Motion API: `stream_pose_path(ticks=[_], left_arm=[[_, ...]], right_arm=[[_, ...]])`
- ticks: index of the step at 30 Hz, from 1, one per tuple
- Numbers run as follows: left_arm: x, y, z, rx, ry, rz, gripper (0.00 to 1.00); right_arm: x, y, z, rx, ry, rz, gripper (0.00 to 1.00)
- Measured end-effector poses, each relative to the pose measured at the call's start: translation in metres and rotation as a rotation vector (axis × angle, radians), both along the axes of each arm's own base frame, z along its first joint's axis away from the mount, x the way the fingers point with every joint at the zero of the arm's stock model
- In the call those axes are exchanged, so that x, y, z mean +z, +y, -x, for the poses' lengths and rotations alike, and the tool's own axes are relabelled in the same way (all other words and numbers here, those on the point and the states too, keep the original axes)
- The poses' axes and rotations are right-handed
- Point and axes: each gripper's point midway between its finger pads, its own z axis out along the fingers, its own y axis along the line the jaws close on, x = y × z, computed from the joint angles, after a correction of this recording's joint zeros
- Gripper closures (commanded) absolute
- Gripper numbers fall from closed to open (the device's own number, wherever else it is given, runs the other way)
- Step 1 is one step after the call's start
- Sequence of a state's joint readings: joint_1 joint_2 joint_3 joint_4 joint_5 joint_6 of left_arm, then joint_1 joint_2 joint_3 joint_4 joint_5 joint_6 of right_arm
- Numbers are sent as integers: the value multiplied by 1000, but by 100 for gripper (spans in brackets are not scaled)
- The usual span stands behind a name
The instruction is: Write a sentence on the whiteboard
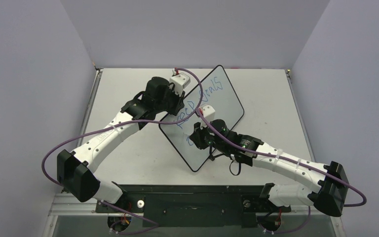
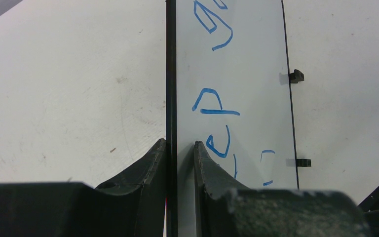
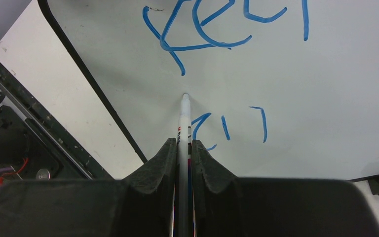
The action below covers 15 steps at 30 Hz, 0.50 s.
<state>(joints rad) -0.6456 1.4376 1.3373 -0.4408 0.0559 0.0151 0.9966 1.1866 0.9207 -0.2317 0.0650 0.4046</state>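
Observation:
The whiteboard (image 1: 212, 103) lies tilted on the table, with its black rim (image 2: 170, 74) running up the left wrist view. My left gripper (image 2: 180, 144) is shut on that rim, one finger on each face. The sentence (image 1: 200, 101) is blue lettering in two lines; "keep" (image 3: 212, 29) shows at the top of the right wrist view, with a few short strokes (image 3: 227, 126) below it. My right gripper (image 3: 182, 143) is shut on a white marker (image 3: 183, 123). The marker's tip (image 3: 185, 96) points at the board just under the first letter. I cannot tell whether it touches.
Two small black clip feet (image 2: 296, 76) stick out from the board's far edge. The black base rail (image 1: 187, 195) runs along the table's near edge. Grey walls close in on three sides.

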Motion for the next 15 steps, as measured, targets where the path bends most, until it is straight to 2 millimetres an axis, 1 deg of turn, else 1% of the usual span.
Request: stream_pose_path(ticks=[6, 11, 15], left_arm=[[-1, 1, 0, 4, -1, -4, 100], [-1, 1, 0, 4, -2, -7, 100], [-1, 1, 0, 3, -3, -6, 100]], right_arm=[[-3, 0, -1, -7, -7, -1, 100], [-8, -5, 0, -23, -14, 7, 100], [-7, -8, -1, -32, -18, 10, 100]])
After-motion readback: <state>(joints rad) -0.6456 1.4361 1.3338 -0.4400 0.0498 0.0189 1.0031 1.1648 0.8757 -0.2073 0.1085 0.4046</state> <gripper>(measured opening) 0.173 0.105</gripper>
